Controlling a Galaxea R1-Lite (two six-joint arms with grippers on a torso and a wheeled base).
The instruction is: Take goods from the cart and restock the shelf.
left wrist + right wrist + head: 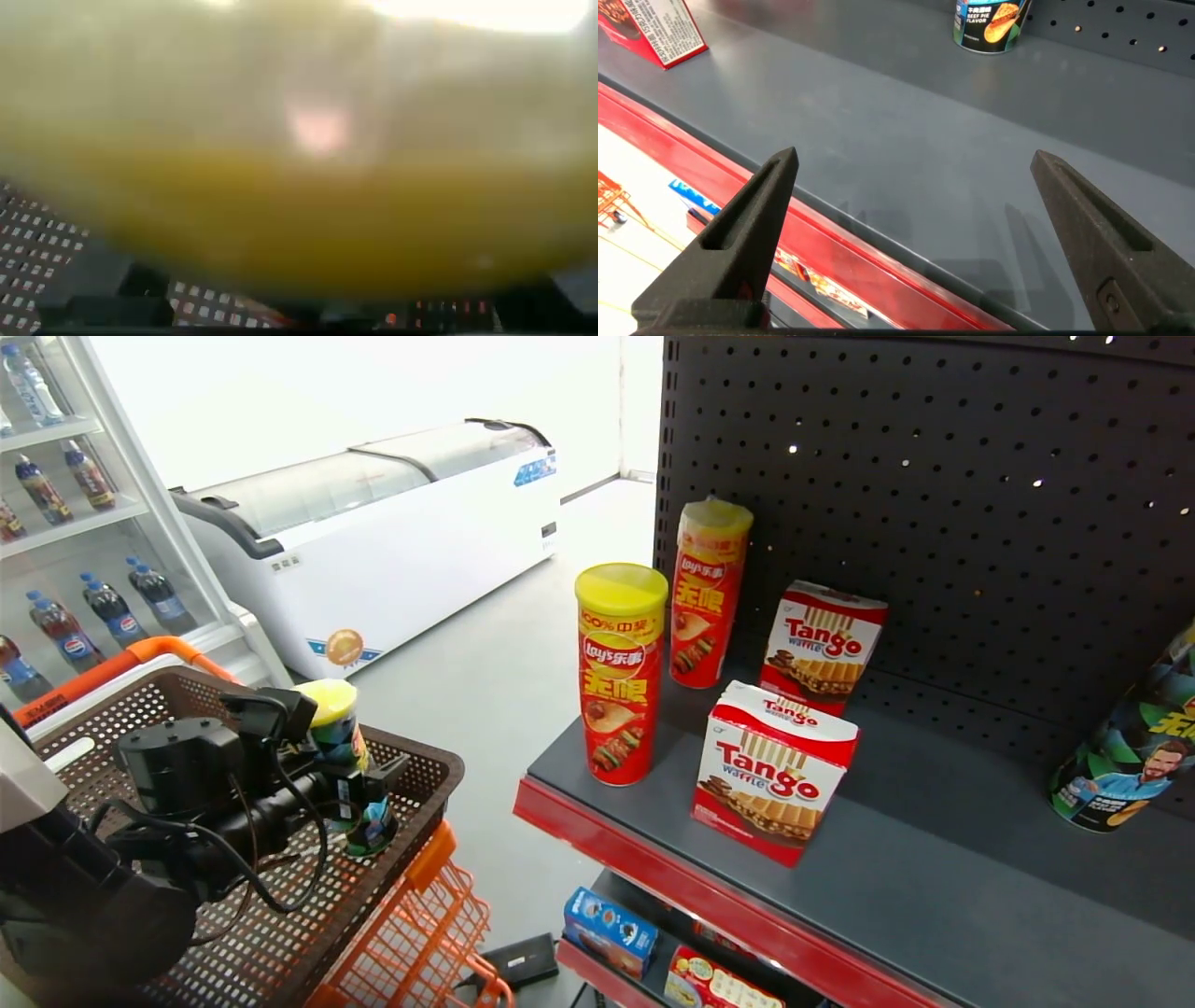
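Observation:
A green chip can (344,747) with a yellow lid stands upright in the cart's brown basket (425,775). My left gripper (359,789) is open around the can's lower half. Its yellow lid (299,168) sits blurred, right against the left wrist camera. My right gripper (915,163) hangs open over the grey shelf board (906,112), nothing between its fingers (747,233). On the shelf (934,868) stand two red chip cans (618,672), two wafer boxes (770,775) and another green can (1134,747) at the far right.
The basket rests on an orange cart frame (411,924) left of the shelf's red front edge (653,868). A black pegboard (934,476) backs the shelf. Lower shelf goods (611,929) sit below. A chest freezer (373,541) and a drinks fridge (75,523) stand behind.

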